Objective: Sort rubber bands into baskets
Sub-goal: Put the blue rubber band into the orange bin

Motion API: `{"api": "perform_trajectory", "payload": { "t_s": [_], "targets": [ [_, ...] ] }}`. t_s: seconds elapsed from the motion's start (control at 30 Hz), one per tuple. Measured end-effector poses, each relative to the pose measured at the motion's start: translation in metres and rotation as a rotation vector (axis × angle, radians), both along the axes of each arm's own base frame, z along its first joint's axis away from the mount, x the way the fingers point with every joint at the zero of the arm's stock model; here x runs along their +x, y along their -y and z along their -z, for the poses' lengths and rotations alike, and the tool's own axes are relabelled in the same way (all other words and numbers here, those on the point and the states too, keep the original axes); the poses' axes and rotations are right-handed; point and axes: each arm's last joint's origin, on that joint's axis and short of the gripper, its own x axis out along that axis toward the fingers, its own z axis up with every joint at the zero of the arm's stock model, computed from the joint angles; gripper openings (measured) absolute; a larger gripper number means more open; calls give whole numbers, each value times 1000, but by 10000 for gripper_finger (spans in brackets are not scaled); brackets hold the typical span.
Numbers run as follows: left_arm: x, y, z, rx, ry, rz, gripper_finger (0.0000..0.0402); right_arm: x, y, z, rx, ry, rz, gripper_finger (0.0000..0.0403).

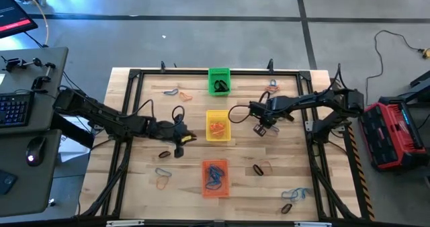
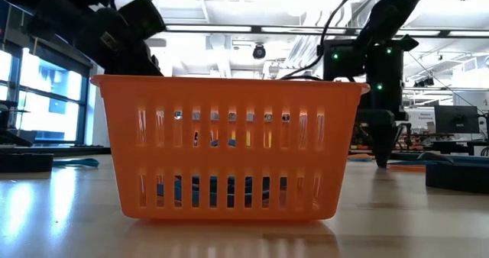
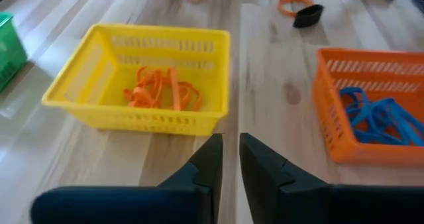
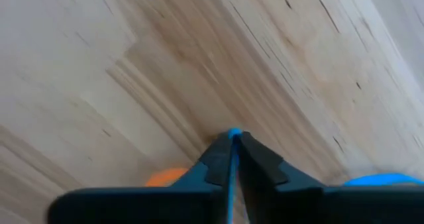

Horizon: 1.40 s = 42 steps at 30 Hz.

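Observation:
Three baskets stand in a row down the table's middle. The green basket point(image 1: 218, 81) holds black rubber bands, the yellow basket point(image 1: 218, 125) orange ones point(image 3: 162, 91), and the orange basket point(image 1: 215, 178) blue ones point(image 3: 377, 114). My left gripper point(image 1: 183, 138) hovers left of the yellow basket. Its fingers point(image 3: 230, 159) stand a narrow gap apart with nothing seen between them. My right gripper point(image 1: 263, 128), right of the yellow basket, points down at the tabletop point(image 2: 382, 157) and is shut on a blue rubber band point(image 4: 232, 134). My right gripper pinches a strand of the blue rubber band point(image 4: 232, 134) between its two fingers. The strand shows at the fingertips and runs back along the slit between them. The fingers come from above, pointing down, with their tips at the wooden tabletop. More of the band shows to the right of the gripper.
Loose rubber bands lie scattered on the wood: orange and blue at the far left point(image 1: 178, 91), some at the far right point(image 1: 273, 84), black and orange point(image 1: 262, 168), blue point(image 1: 295, 195), black point(image 1: 164, 154), blue and orange point(image 1: 162, 178). A black frame point(image 1: 201, 72) borders the table.

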Motion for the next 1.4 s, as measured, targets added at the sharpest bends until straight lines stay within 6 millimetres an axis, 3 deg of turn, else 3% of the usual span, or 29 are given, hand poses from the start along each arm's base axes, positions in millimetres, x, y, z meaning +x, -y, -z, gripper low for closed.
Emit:
{"api": "perform_trajectory", "payload": {
  "t_s": [0.2,0.5,0.73,1.17,1.4],
  "targets": [
    [1,3,-3,6,30,18,5,2,0,0,9,25,-22,9],
    [-8,2,7,-83,169,36,1,3,-19,-18,1,112,-84,1],
    [-14,1,15,-125,176,9,1,4,-56,-48,-38,261,-155,0],
    [-14,2,15,-121,180,4,1,29,-140,-101,-64,637,-360,0],
    [-14,2,13,-123,193,4,0,49,-175,-108,-34,838,-467,0]
  ]
}}
